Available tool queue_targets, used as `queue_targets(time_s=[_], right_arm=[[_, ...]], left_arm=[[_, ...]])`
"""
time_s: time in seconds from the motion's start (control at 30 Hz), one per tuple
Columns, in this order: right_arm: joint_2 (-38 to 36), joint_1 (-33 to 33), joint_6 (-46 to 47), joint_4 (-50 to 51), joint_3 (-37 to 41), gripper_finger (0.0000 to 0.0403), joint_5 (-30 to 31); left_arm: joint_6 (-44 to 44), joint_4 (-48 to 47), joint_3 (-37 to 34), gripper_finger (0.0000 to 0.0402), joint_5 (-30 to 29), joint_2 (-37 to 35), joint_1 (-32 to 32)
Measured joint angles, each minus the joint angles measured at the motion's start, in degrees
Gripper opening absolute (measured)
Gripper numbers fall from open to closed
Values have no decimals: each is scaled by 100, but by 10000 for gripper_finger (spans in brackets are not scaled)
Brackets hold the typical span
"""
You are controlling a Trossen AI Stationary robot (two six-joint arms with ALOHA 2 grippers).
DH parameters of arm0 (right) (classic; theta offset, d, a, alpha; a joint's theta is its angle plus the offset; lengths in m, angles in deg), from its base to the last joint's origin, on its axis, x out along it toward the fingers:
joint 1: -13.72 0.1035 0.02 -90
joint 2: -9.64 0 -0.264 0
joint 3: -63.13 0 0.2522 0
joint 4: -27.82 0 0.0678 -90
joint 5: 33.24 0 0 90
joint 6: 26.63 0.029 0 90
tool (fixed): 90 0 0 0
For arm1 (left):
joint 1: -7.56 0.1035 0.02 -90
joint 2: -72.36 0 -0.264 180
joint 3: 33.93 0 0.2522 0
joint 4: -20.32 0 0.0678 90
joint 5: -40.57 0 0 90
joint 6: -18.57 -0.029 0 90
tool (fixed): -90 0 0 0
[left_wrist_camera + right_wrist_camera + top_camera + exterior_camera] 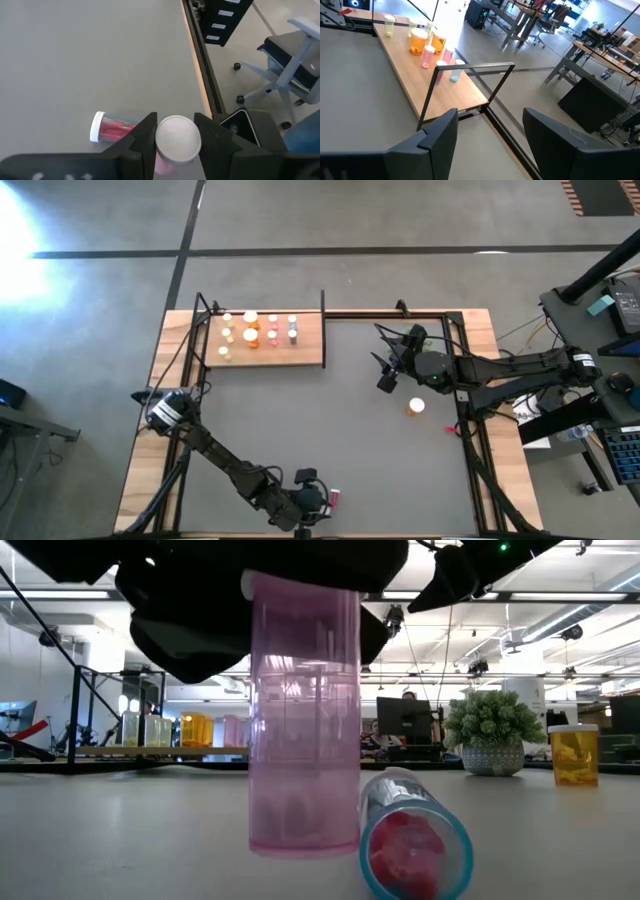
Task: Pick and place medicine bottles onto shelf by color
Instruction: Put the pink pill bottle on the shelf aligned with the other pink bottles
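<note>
Left hand [173, 142] is what you watch first: its fingers pinch an upright pink bottle [303, 720] by the cap, at the surface's near edge, far from the shelf [270, 340], because an upright bottle gripped high can be set down standing. Your right hand [490, 135] waits spread and empty beside the shelf's black post end. On the shelf, bottles already stand grouped by color. A blue bottle with red contents [413, 845] lies on its side, touching the gripped one.

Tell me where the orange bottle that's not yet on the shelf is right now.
In the high view the orange bottle stands alone on the grey mat, right of centre, just below the right gripper and far from the shelf.
</note>
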Motion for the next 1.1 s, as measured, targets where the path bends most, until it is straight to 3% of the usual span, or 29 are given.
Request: queue_targets(time_s=[0.2, 0.3, 0.4, 0.77, 0.93, 1.1], right_arm=[[0, -1, 0, -2, 0, 215, 0], [0, -1, 0, -11, 0, 215, 0], [0, -1, -1, -5, 0, 215, 1], [0, -1, 0, 3, 2, 215, 0], [0, 1, 0, 1, 2, 215, 0], [0, -1, 0, 3, 2, 215, 0]], left_arm=[[50, -427, 2, 99, -431, -337, 67], [621, -1037, 4, 99, -531, -737, 274], [1078, -1924, 57, 100, -556, -1171, 596], [1032, -4554, -150, 100, -878, -2706, 2199], [697, -4685, -780, 100, -1971, -3237, 2797], [1042, -4540, -1567, 100, -2133, -3762, 3427]])
